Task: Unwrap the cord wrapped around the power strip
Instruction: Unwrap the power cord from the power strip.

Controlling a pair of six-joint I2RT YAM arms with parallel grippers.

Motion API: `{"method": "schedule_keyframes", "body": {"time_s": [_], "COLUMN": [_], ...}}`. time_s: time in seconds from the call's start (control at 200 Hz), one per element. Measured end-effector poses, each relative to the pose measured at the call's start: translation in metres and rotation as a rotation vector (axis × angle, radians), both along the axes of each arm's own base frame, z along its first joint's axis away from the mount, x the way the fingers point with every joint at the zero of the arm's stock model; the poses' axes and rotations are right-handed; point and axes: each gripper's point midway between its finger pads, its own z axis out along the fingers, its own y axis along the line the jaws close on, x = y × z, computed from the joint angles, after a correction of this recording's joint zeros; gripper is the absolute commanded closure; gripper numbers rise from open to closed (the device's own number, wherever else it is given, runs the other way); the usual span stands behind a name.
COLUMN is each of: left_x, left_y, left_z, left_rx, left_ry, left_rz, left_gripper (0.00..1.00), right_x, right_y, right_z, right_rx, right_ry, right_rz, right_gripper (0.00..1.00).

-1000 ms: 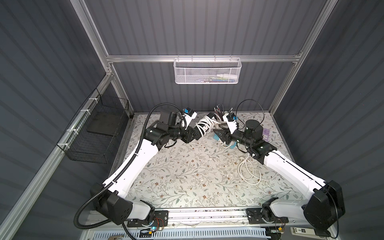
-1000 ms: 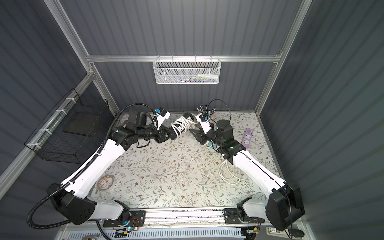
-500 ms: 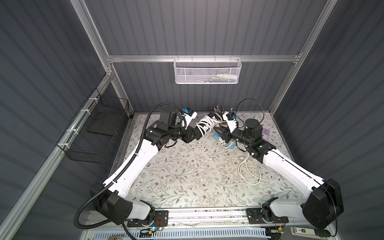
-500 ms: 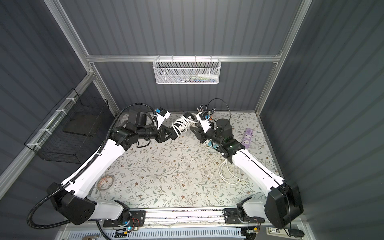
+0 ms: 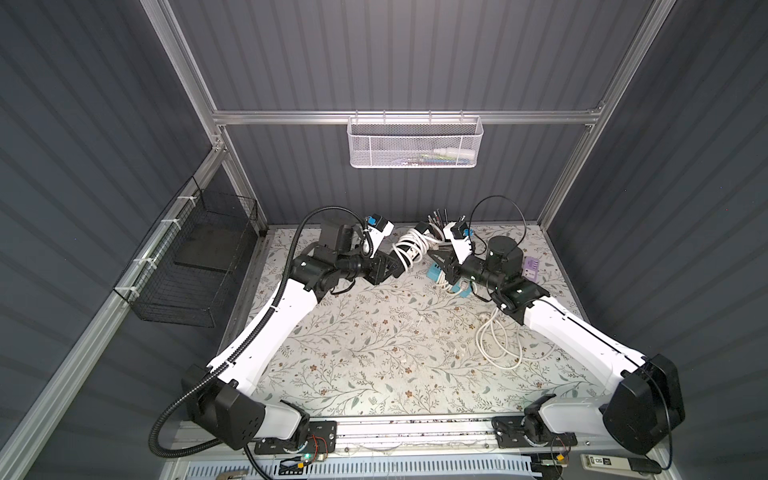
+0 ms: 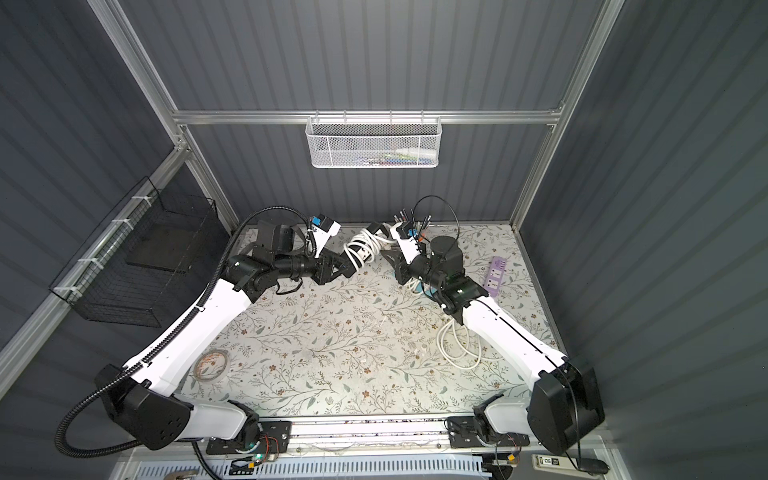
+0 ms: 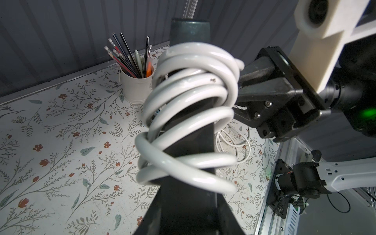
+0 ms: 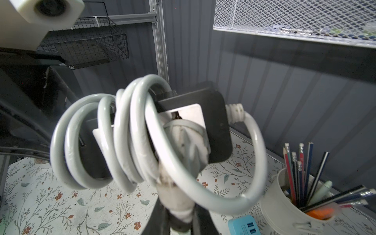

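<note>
A black power strip (image 8: 215,122) with a white face hangs in the air at the back of the table, and a thick white cord (image 7: 189,97) is coiled round it in several loops. My left gripper (image 5: 397,266) is shut on the strip's near end (image 7: 189,146). The cord's white plug (image 8: 181,154) lies against the strip's face. My right gripper (image 8: 181,215) reaches in from the opposite side, its fingers closed on either side of that plug. Both top views show the two grippers meeting at the bundle (image 6: 359,249).
A white cup of pencils (image 7: 136,85) stands just behind the bundle. A blue USB charger (image 5: 436,272) lies under my right gripper, a purple power strip (image 5: 532,268) further right, and a loose white cable (image 5: 498,340) under the right arm. A tape roll (image 6: 212,363) lies front left.
My right gripper has moved in toward the bundle and its jaws have closed on the plug. The left gripper has kept its hold and stayed in place.
</note>
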Motion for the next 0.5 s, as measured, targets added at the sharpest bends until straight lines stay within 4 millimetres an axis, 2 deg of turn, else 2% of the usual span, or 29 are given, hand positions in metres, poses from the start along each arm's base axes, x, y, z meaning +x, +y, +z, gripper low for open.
{"method": "schedule_keyframes", "body": {"time_s": [0.255,0.5], "left_x": [0.001,0.001], "left_y": [0.003,0.004], "left_z": [-0.004,-0.009], "left_rx": [0.011,0.018], "left_ry": [0.019,0.031], "left_rz": [0.024,0.031], "left_gripper": [1.00,1.00], "right_x": [0.000,0.002], "right_y": [0.007,0.003], "right_z": [-0.005,-0.011], "right_rx": [-0.051,-0.080], "right_ry": [-0.020,-0.014], "right_rz": [-0.074,-0.097], "right_gripper": [1.00,1.00]}}
